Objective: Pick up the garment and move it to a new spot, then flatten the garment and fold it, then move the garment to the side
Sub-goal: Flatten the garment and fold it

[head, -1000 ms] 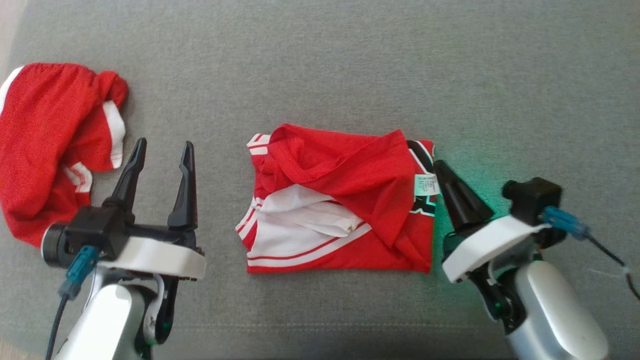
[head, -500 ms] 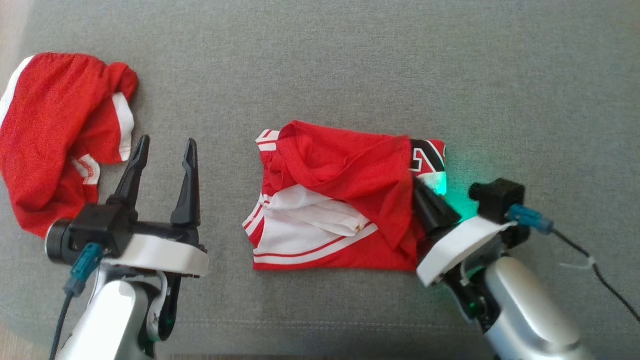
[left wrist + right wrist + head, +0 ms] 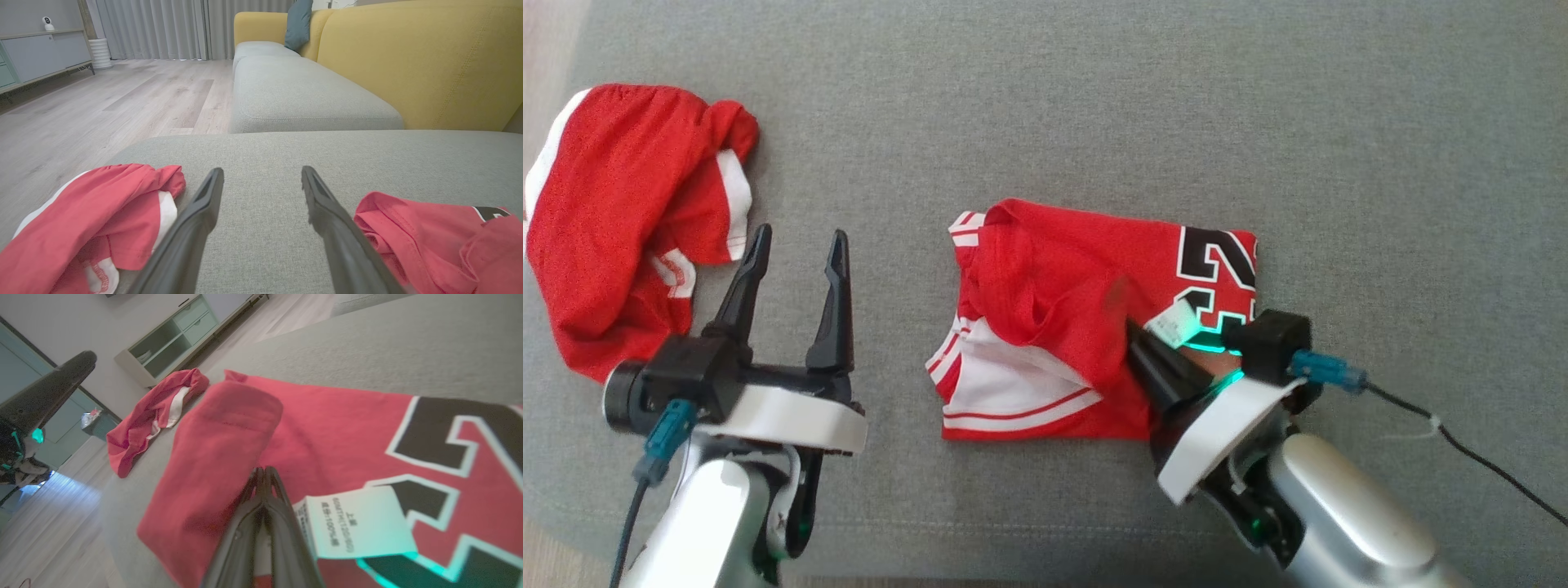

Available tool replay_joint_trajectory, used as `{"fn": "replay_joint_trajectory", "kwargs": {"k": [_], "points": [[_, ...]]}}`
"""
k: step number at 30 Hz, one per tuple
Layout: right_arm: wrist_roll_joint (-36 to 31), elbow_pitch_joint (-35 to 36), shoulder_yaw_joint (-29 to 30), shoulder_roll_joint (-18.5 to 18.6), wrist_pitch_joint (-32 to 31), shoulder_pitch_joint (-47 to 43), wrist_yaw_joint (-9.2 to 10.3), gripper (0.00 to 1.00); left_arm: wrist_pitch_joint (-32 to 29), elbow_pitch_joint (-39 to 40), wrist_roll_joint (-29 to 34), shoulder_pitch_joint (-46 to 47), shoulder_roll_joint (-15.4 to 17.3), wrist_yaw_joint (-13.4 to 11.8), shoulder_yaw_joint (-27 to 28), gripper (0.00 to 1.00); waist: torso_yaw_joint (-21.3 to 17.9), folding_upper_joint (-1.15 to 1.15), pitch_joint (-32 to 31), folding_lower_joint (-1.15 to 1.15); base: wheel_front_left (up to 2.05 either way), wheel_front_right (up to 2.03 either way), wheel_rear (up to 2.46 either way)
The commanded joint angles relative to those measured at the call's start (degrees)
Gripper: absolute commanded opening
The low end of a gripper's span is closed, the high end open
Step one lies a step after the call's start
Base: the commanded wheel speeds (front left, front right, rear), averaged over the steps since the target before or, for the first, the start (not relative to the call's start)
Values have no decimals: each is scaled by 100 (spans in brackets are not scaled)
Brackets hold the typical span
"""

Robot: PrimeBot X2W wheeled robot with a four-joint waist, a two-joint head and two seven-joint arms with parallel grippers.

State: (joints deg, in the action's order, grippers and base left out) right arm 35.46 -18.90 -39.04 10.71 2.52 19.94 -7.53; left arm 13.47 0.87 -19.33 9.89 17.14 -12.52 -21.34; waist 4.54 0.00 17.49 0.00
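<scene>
The garment (image 3: 1045,278), a red jersey with white trim and a black number, lies folded in the middle of the grey cushion. My right gripper (image 3: 1134,331) is shut on its upper layer next to the white label (image 3: 1176,322), and that layer is bunched toward the left. In the right wrist view the shut gripper (image 3: 263,470) pinches the red cloth (image 3: 327,424) beside the label (image 3: 355,522). My left gripper (image 3: 796,245) stands open and holds nothing, left of the garment. In the left wrist view the left gripper (image 3: 261,171) is above bare cushion, with the garment (image 3: 429,228) at the right.
A second red and white garment (image 3: 613,220) lies crumpled at the far left, near the cushion's edge. Bare grey cushion (image 3: 1094,98) stretches behind and to the right. A yellow backrest (image 3: 408,61) rises beyond it. A black cable (image 3: 1462,441) trails from my right wrist.
My right gripper has moved left across the garment, pulling its upper layer and label along and uncovering the black number. The left gripper has stayed open in place. The head camera shifted slightly.
</scene>
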Motion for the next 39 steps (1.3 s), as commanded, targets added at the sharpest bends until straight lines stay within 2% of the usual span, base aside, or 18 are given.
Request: {"fn": "replay_joint_trajectory", "kwargs": {"k": [1, 12, 18, 24, 30, 31, 32, 33, 34, 39], "points": [[48, 221, -149, -8, 29, 101, 4, 0, 51, 153, -24, 249, 76, 15, 216, 100, 9, 0, -7, 0, 0, 0, 0], [443, 528, -1125, 174, -330, 129, 4, 0, 85, 110, -57, 235, 43, 24, 187, 100, 95, 0, -38, 0, 0, 0, 0], [563, 841, -1298, 307, 27, 285, 4, 0, 102, 74, -77, 218, 24, 27, 185, 100, 113, 0, -65, 0, 0, 0, 0], [625, 883, -989, 405, 345, 257, 4, 0, 113, 31, -83, 164, 16, 21, 177, 100, 99, 0, -183, 0, 0, 0, 0], [298, 986, 544, 516, 752, -110, 4, 0, 114, 65, -80, 43, 77, -42, 208, 100, -10, 0, -346, 0, 0, 0, 0], [171, 1018, 851, 510, 775, -193, 4, 15, 111, 82, -78, 26, 93, -55, 216, 100, -34, 0, -356, 0, 0, 0, 0], [14, 1055, 1167, 496, 786, -280, 4, 45, 105, 101, -76, 10, 108, -67, 223, 100, -57, 0, -364, 0, 0, 0, 0], [-141, 1117, 1465, 464, 785, -373, 4, 93, 97, 121, -73, -3, 123, -77, 226, 100, -77, 0, -371, 0, 0, 0, 0], [-274, 1194, 1744, 416, 760, -475, 4, 100, 89, 142, -70, -13, 137, -84, 227, 100, -98, 0, -376, 0, 0, 0, 0], [-1088, 1703, 3032, 152, 540, -1040, 4, 100, 50, 234, -53, -54, 189, -129, 228, 100, -177, 0, -421, 0, 0, 0, 0]]}}
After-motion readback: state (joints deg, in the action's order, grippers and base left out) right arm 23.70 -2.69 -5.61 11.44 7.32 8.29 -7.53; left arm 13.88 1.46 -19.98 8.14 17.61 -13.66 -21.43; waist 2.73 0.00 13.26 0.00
